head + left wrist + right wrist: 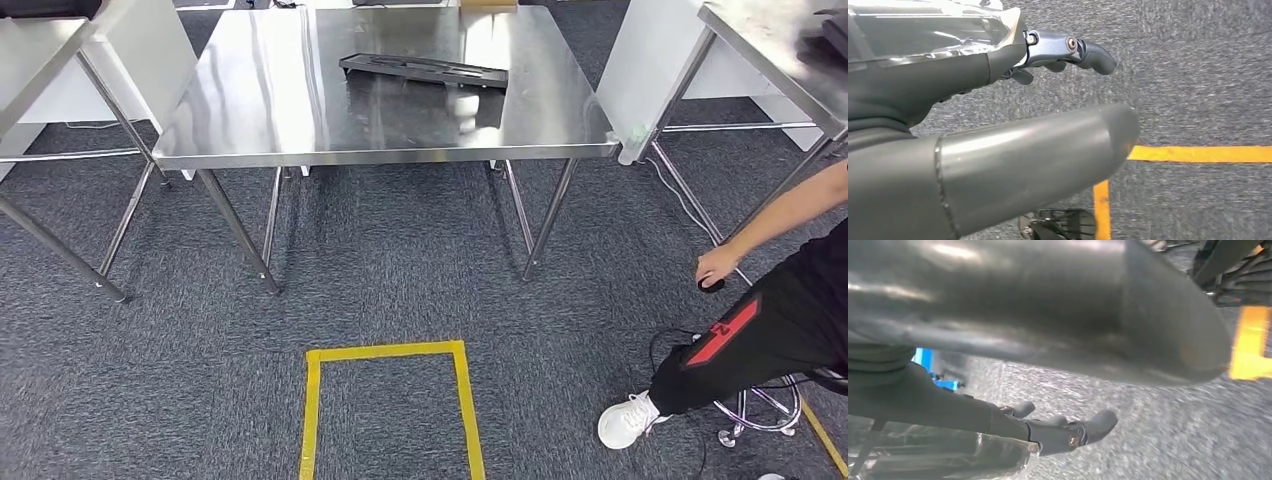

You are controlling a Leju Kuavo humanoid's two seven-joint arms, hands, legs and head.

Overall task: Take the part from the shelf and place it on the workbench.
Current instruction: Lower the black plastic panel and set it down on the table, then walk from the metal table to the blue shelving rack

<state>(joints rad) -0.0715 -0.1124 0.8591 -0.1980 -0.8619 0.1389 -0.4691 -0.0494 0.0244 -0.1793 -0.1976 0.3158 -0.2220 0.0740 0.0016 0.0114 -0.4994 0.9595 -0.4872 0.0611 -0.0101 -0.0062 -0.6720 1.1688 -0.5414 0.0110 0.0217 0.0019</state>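
Observation:
A long flat black part (423,70) lies on the steel workbench (280,130), towards its far side and right of the middle. My left hand (948,80) hangs over the grey carpet; its thick thumb (1048,145) and dark fingers (1093,55) are apart with nothing between them. My right hand (948,405) hangs over the carpet as well, thumb (1073,310) and fingers (1083,430) spread and holding nothing.
A yellow tape rectangle (390,352) marks the carpet in front of the workbench. A seated person (770,330) at the right reaches a hand (715,265) down beside a stool (765,410). More steel tables stand at the left (40,50) and the right (770,50).

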